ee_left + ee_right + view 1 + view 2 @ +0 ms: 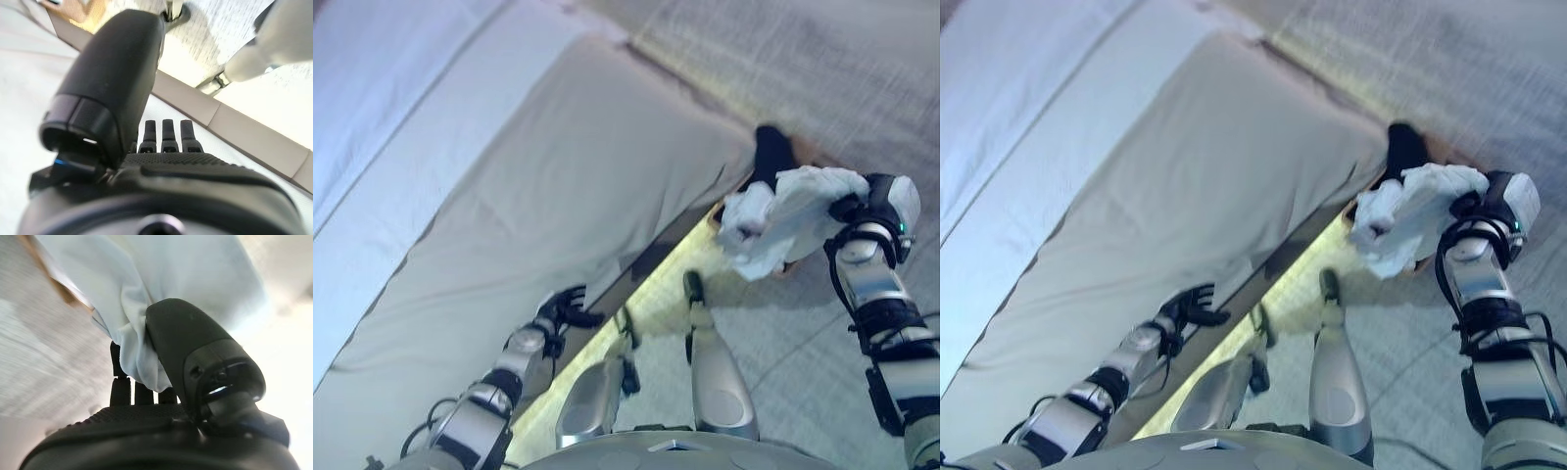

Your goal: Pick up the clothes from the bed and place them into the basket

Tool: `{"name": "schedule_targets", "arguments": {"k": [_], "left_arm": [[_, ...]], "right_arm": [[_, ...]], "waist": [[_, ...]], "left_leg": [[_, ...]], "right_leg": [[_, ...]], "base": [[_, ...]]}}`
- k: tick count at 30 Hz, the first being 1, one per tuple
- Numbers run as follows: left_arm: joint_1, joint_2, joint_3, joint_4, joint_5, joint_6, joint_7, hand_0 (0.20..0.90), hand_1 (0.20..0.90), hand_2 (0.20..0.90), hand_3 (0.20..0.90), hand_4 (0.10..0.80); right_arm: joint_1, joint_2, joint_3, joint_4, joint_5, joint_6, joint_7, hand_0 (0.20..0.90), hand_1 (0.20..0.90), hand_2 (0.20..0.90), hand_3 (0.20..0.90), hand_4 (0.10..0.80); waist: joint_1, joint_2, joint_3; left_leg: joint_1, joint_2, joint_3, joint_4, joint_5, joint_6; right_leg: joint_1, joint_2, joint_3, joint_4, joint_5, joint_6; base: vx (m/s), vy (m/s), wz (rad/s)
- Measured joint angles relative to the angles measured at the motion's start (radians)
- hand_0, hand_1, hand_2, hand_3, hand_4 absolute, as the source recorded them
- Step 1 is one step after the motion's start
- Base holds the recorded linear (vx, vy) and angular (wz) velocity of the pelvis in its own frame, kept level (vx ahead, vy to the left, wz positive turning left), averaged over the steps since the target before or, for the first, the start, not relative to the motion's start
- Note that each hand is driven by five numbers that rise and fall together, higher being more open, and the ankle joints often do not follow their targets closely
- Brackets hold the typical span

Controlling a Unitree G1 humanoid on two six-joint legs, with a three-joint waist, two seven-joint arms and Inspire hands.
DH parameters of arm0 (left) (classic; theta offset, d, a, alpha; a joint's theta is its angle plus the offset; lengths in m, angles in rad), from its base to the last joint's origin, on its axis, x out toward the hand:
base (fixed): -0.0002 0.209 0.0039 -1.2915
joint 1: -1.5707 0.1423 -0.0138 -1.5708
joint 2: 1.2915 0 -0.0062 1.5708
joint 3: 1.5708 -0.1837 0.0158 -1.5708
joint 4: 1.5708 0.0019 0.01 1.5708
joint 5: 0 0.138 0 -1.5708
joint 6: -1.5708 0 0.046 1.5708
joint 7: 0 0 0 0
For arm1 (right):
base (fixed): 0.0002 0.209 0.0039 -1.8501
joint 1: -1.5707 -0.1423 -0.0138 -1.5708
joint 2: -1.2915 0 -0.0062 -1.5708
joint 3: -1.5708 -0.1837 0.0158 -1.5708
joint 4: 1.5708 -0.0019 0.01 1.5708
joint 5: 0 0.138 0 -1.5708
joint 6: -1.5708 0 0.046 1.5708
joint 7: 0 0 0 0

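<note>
My right hand (pixel 864 209) is shut on a crumpled white garment (pixel 781 219) and holds it in the air beside the foot corner of the bed (pixel 558 176). In the right wrist view the thumb (pixel 195 347) and fingers pinch the white cloth (pixel 146 289). Behind the garment a brown basket (pixel 812 150) shows in part on the floor, with a dark piece of clothing (pixel 771 153) at its far side. My left hand (pixel 563 309) is open and empty, low at the bed's side edge; it also shows in the left wrist view (pixel 166 139).
The bed has a smooth pale grey cover and a white sheet (pixel 382 108) further up. A brown bed frame (pixel 230 127) runs along the mattress. Pale grey carpet (pixel 803 372) lies right of the bed, and a grey carpet (pixel 822 69) beyond the basket.
</note>
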Motion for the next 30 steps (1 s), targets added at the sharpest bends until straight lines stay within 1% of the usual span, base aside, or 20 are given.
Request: {"name": "schedule_targets", "arguments": {"k": [1,3,7,10,12,13,14,15,17,19,21,23,26,28,30], "left_arm": [[-0.016,0.002,-0.001,-0.001,-0.006,-0.002,0.001,0.900,0.900,0.900,0.900,0.800],[-0.039,0.015,-0.018,-0.004,-0.013,-0.007,0.000,0.900,0.900,0.900,0.900,0.800],[-0.045,0.040,-0.039,-0.044,-0.035,-0.021,-0.025,0.900,0.900,0.900,0.900,0.800],[-0.041,0.070,-0.039,-0.066,-0.053,-0.021,-0.040,0.900,0.900,0.900,0.900,0.800],[-0.042,0.083,-0.038,-0.074,-0.055,-0.021,-0.045,0.900,0.900,0.900,0.900,0.800],[-0.040,0.089,-0.038,-0.079,-0.057,-0.021,-0.046,0.900,0.900,0.900,0.900,0.800],[-0.035,0.098,-0.038,-0.091,-0.067,-0.019,-0.046,0.900,0.900,0.900,0.900,0.800],[-0.031,0.105,-0.037,-0.099,-0.073,-0.019,-0.046,0.900,0.900,0.900,0.900,0.800],[-0.022,0.115,-0.035,-0.108,-0.073,-0.020,-0.046,0.900,0.900,0.900,0.900,0.800],[-0.013,0.117,-0.036,-0.107,-0.073,-0.016,-0.047,0.900,0.900,0.900,0.900,0.800],[0.011,0.116,-0.035,-0.105,-0.073,-0.017,-0.048,0.900,0.900,0.900,0.900,0.800],[0.034,0.112,-0.036,-0.106,-0.073,-0.016,-0.057,0.900,0.900,0.900,0.900,0.800],[0.054,0.098,-0.032,-0.103,-0.074,-0.017,-0.060,0.900,0.900,0.900,0.900,0.800],[0.063,0.089,-0.031,-0.096,-0.074,-0.017,-0.066,0.900,0.900,0.900,0.900,0.800],[0.064,0.073,-0.024,-0.081,-0.081,-0.017,-0.067,0.900,0.900,0.900,0.900,0.800]], "right_arm": [[-0.012,0.005,0.015,0.012,0.005,0.013,0.002,0.300,0.300,0.300,0.200,0.100],[-0.070,0.007,0.073,0.086,0.038,0.037,0.009,0.300,0.300,0.300,0.200,0.100],[-0.153,-0.001,0.073,0.250,0.099,0.065,0.011,0.300,0.300,0.300,0.200,0.100],[-0.181,-0.004,0.074,0.249,0.118,0.067,0.005,0.300,0.300,0.300,0.200,0.100],[-0.196,-0.008,0.074,0.246,0.118,0.071,-0.008,0.300,0.300,0.300,0.200,0.100],[-0.201,-0.010,0.073,0.245,0.119,0.070,-0.018,0.488,0.488,0.488,0.420,0.320],[-0.203,-0.014,0.070,0.238,0.119,0.071,-0.028,0.900,0.900,0.900,0.900,0.800],[-0.205,-0.021,0.064,0.235,0.119,0.070,-0.046,0.900,0.900,0.900,0.900,0.800],[-0.213,-0.026,0.055,0.236,0.120,0.072,-0.074,0.900,0.900,0.900,0.900,0.800],[-0.221,-0.026,0.034,0.236,0.137,0.072,-0.089,0.900,0.900,0.900,0.900,0.800],[-0.228,-0.027,0.018,0.209,0.157,0.065,-0.143,0.900,0.900,0.900,0.900,0.800],[-0.227,-0.028,-0.013,0.139,0.157,0.053,-0.192,0.900,0.900,0.900,0.900,0.800],[-0.219,-0.029,-0.051,0.081,0.156,-0.001,-0.251,0.900,0.900,0.900,0.900,0.800],[-0.209,-0.029,-0.061,0.064,0.156,-0.025,-0.278,0.900,0.900,0.900,0.900,0.800],[-0.166,-0.028,-0.083,0.042,0.156,-0.039,-0.279,0.900,0.900,0.900,0.900,0.800]], "waist": [[0.010,0.001,0.000],[0.026,0.000,0.000],[0.048,0.000,0.000],[0.052,0.001,0.000],[0.061,0.001,0.000],[0.062,0.001,0.000],[0.063,0.001,0.000],[0.073,0.001,0.000],[0.095,0.001,0.000],[0.113,0.001,0.000],[0.127,0.002,-0.001],[0.125,0.002,-0.001],[0.129,0.002,-0.001],[0.125,0.001,0.000],[0.124,0.001,0.000]], "left_leg": [[-0.030,-0.008,-0.002,0.007,-0.001,-0.001],[-0.075,-0.008,-0.027,0.033,-0.002,0.000],[-0.122,-0.005,-0.045,0.096,-0.002,0.000],[-0.162,0.001,-0.062,0.139,-0.002,0.000],[-0.183,0.001,-0.070,0.171,0.001,-0.004],[-0.191,-0.005,-0.079,0.189,0.001,-0.005],[-0.200,-0.010,-0.086,0.206,-0.001,-0.007],[-0.211,-0.015,-0.087,0.223,-0.004,-0.012],[-0.231,-0.016,-0.093,0.255,-0.021,-0.021],[-0.239,-0.012,-0.099,0.274,-0.031,-0.022],[-0.246,-0.008,-0.104,0.286,-0.041,-0.023],[-0.246,-0.006,-0.102,0.286,-0.045,-0.024],[-0.228,-0.007,-0.094,0.271,-0.047,-0.024],[-0.204,-0.008,-0.092,0.261,-0.047,-0.024],[-0.159,-0.007,-0.093,0.239,-0.047,-0.023]], "right_leg": [[-0.035,-0.003,0.002,0.011,0.000,0.000],[-0.085,-0.002,-0.001,0.042,0.001,0.000],[-0.146,-0.012,-0.021,0.144,-0.001,-0.002],[-0.183,-0.009,-0.032,0.196,-0.027,-0.040],[-0.214,-0.014,-0.035,0.255,-0.061,-0.056],[-0.228,-0.022,-0.037,0.295,-0.085,-0.061],[-0.243,-0.031,-0.041,0.328,-0.105,-0.066],[-0.261,-0.034,-0.041,0.366,-0.125,-0.071],[-0.281,-0.035,-0.036,0.403,-0.142,-0.077],[-0.286,-0.034,-0.040,0.417,-0.147,-0.083],[-0.287,-0.034,-0.044,0.418,-0.147,-0.086],[-0.286,-0.028,-0.044,0.414,-0.147,-0.086],[-0.271,-0.026,-0.037,0.397,-0.143,-0.082],[-0.245,-0.025,-0.035,0.380,-0.135,-0.081],[-0.200,-0.024,-0.037,0.361,-0.134,-0.080]], "base": [[-0.106,-0.093,-0.03],[-0.084,-0.112,-0.08],[-0.048,-0.154,0.11],[0.031,-0.105,0.08],[0.090,-0.086,0.14],[0.004,-0.074,0.24],[0.009,-0.070,0.31],[0.007,-0.070,0.22],[0.005,-0.055,0.11],[-0.025,-0.003,0.06],[-0.054,0.046,0.01],[0.042,0.073,-0.03],[0.048,0.091,-0.07],[0.044,0.082,-0.08],[0.043,0.053,-0.05]]}}
